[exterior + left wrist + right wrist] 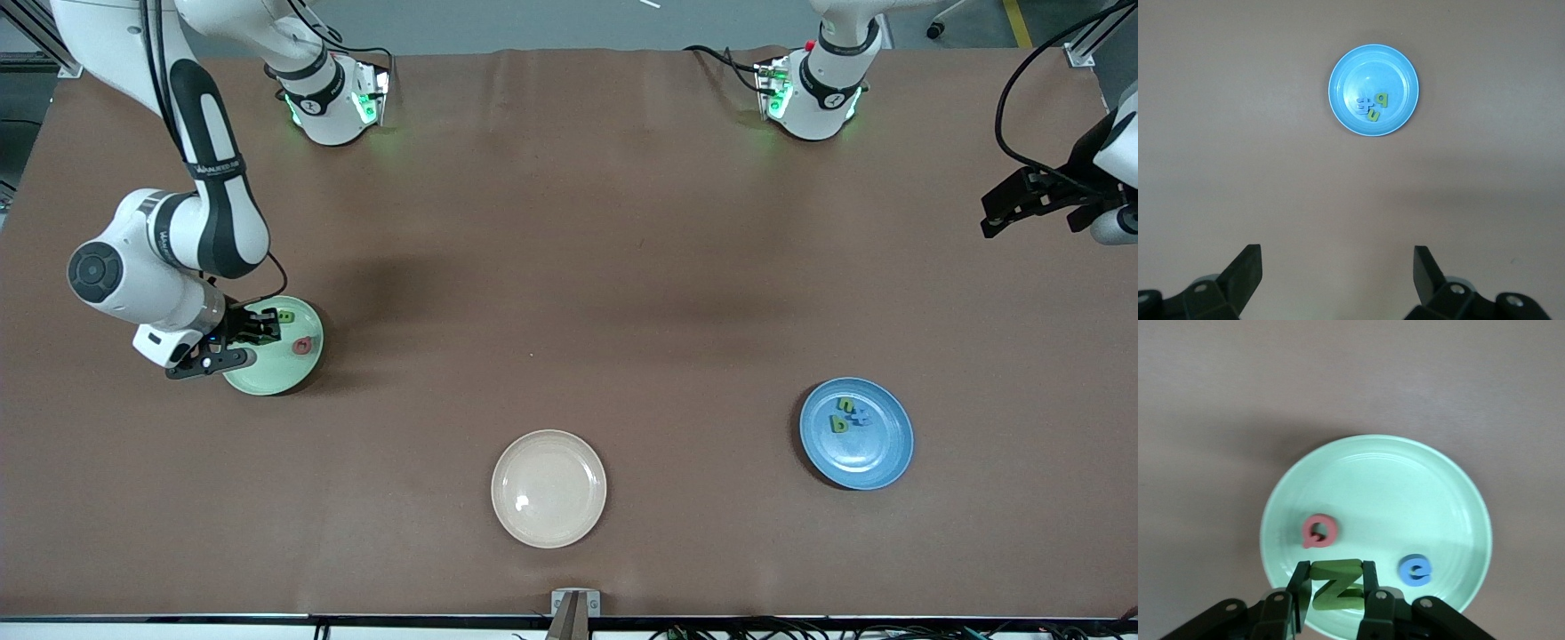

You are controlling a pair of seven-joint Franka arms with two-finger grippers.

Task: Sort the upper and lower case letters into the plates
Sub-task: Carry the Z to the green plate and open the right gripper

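Observation:
The pale mint green plate lies toward the right arm's end of the table. My right gripper is low over it in the front view, shut on a green letter Z. A red Q and a blue e lie in this plate. The blue plate lies toward the left arm's end and holds two green letters and a blue one. My left gripper waits open and empty, high over that end of the table, with the blue plate in its view.
An empty cream-beige plate lies near the front edge, midway between the two arms' ends. The brown table is bare elsewhere. The arm bases stand along the farthest edge.

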